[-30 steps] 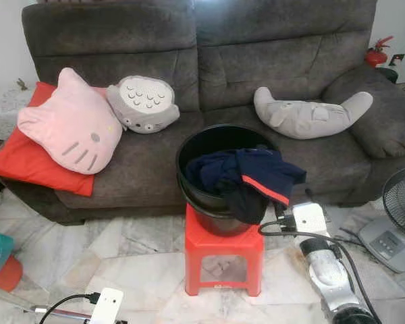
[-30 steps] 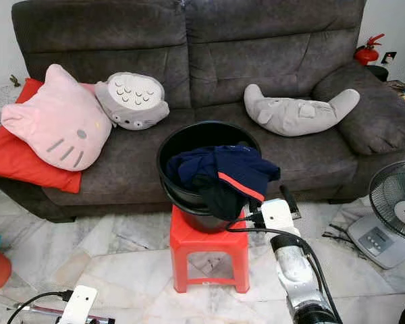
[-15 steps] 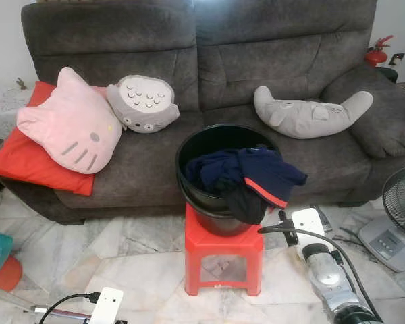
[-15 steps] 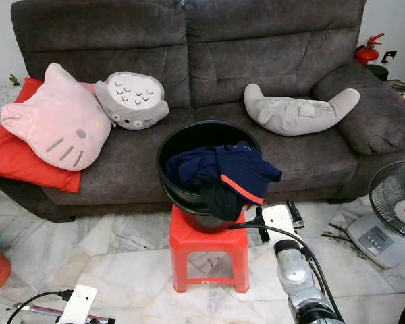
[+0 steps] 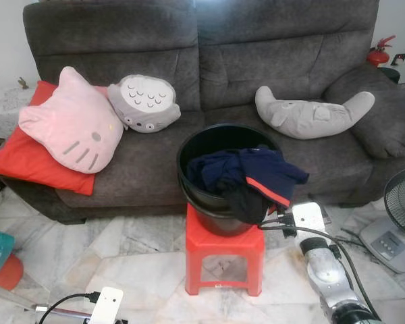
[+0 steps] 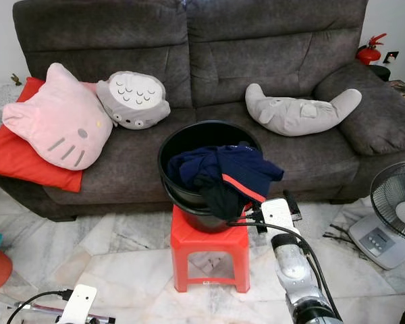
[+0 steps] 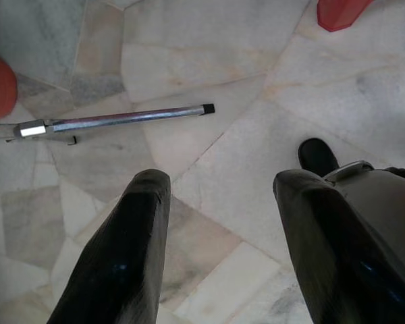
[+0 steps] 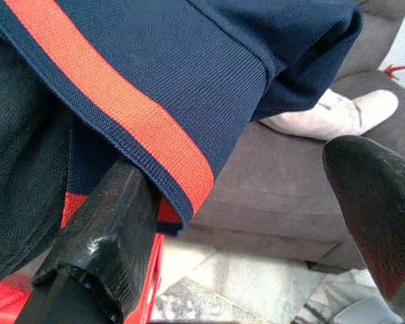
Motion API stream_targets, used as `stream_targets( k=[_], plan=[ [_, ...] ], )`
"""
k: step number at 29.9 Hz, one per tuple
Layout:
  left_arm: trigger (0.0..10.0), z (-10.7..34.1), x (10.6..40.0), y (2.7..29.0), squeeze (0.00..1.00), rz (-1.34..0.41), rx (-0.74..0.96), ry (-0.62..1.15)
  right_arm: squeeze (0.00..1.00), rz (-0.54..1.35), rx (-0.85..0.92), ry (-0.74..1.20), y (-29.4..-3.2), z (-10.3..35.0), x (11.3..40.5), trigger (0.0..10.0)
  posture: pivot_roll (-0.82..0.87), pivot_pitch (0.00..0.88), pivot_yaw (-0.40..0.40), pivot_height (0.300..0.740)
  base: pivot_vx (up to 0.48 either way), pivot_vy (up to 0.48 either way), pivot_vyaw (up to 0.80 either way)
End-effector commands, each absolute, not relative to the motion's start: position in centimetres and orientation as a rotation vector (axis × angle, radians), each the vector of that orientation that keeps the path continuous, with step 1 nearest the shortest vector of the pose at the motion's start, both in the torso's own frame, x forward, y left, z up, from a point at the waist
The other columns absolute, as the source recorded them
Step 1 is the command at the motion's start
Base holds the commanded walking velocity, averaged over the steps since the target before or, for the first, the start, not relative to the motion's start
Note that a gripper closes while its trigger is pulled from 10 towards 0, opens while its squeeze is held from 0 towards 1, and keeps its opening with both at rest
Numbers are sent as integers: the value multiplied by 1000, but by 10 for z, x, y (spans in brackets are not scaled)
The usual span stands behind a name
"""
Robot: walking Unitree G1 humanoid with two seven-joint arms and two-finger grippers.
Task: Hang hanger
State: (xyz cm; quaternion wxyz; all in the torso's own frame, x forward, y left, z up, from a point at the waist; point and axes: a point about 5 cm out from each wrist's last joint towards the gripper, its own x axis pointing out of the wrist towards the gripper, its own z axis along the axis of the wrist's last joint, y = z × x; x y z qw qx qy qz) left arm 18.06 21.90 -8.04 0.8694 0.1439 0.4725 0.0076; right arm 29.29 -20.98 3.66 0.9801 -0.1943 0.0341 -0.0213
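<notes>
A dark grey sofa (image 5: 209, 74) fills the back of the room, seen from the robot's head. In front of it a red plastic stool (image 5: 224, 260) stands on the pale marble floor (image 5: 121, 263). On the stool sits a round black bucket (image 5: 206, 145). Inside it, spilling over the rim on the robot's right, lies a bundle of clothes: a navy garment (image 5: 270, 172) with an orange-red stripe on top, and a darker cloth (image 5: 243, 202) hanging below it.

The right hand (image 5: 278, 217) reaches up beside the stool, its tip just at the hanging edge of the clothes. The right wrist view shows this up close: the two black fingers (image 8: 108, 229) are spread wide, one finger touching the underside of the striped hem, the other apart from the cloth, with sofa behind it. Nothing is held.

The left wrist view looks straight down at the floor. The left hand (image 7: 219, 223) hangs low with its fingers wide apart and holding nothing. A thin metal rod (image 7: 115, 120) lies on the floor beyond them, and part of the robot's foot (image 7: 317, 155) shows.

On the sofa rest a pink cat-face cushion (image 5: 71, 125) over a red cushion (image 5: 20, 158), a grey round plush (image 5: 143, 102), and a grey curved plush (image 5: 310, 113). A fan (image 5: 401, 202) stands at the far right. I cannot make out a hanger anywhere.
</notes>
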Motion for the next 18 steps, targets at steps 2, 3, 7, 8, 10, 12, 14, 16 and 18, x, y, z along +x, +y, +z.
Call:
stream_targets(
  k=[2, 3, 7, 8, 10, 12, 14, 16, 18],
  plan=[
    [10000, -80, 179, 223, 0, 17, 331, 988, 0, -52, -404, 31, -209, 42, 296, 10000, -174, 0, 77, 740, 0, 0, 0],
    [10000, -80, 179, 223, 0, 17, 331, 988, 0, -52, -404, 31, -209, 42, 296, 10000, -174, 0, 77, 740, 0, 0, 0],
    [10000, -80, 179, 223, 0, 18, 331, 987, 0, -50, -417, 43, -209, 41, 296, 10000, -173, 0, 76, 740, 0, 0, 0],
    [10000, -80, 179, 223, 0, 18, 331, 986, 0, -57, -428, 70, -211, 38, 296, 10000, -171, 0, 75, 740, 0, 0, 0],
    [10000, -80, 179, 223, 0, 18, 331, 986, 0, -57, -428, 70, -211, 38, 296, 10000, -171, 0, 75, 740, 0, 0, 0],
    [10000, -80, 180, 223, 0, 19, 331, 985, 0, -65, -438, 89, -212, 37, 296, 10000, -173, 0, 77, 740, 0, 0, 0],
    [10000, -80, 180, 223, 0, 19, 331, 985, 0, -66, -446, 88, -213, 39, 298, 10000, -173, 0, 77, 740, 0, 0, 0],
    [10000, -80, 180, 223, 0, 18, 333, 985, 0, -63, -448, 87, -212, 40, 300, 10000, -173, 0, 77, 740, 0, 0, 0],
    [10000, -80, 180, 223, 0, 19, 334, 984, 0, -56, -457, 92, -211, 41, 303, 10000, -171, 0, 78, 740, 0, 0, 0]
  ],
)
